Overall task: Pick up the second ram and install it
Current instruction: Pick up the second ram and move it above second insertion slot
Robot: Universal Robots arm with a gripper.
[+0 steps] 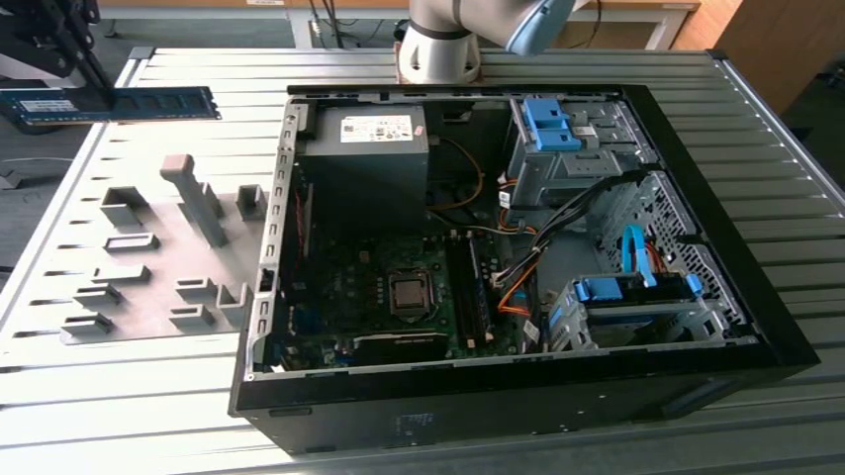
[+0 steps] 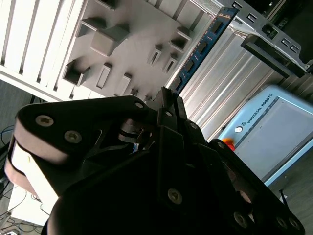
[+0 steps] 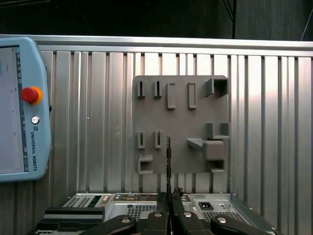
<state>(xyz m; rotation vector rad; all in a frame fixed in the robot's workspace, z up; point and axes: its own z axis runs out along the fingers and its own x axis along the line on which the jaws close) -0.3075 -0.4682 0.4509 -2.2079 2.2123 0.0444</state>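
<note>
Fingers (image 3: 159, 218) of the gripper (image 3: 168, 198) are pressed together on the second ram (image 3: 168, 161), pinching the thin blue stick by its 2 flat faces; in the first wrist view it is seen edge-on as a narrow dark line reaching out from the fingertips. In the second wrist view the second ram (image 2: 200, 46) runs away from the gripper (image 2: 168, 95), its blue face and dark chips showing. At the exterior view's upper left the gripper (image 1: 95, 87) holds the second ram (image 1: 119, 103) level in the air, long side across the frame, a white label on its face. Below it lies the ribbed metal desk (image 1: 739, 168), and on that the grey holder plate (image 1: 158, 257) with its raised blocks. The open computer case (image 1: 739, 287) sits on the exterior view's right, well apart from the stick, its motherboard (image 1: 383, 287) exposed. A teach pendant (image 3: 19, 107) with a red button rests on the desk beside the plate.
</note>
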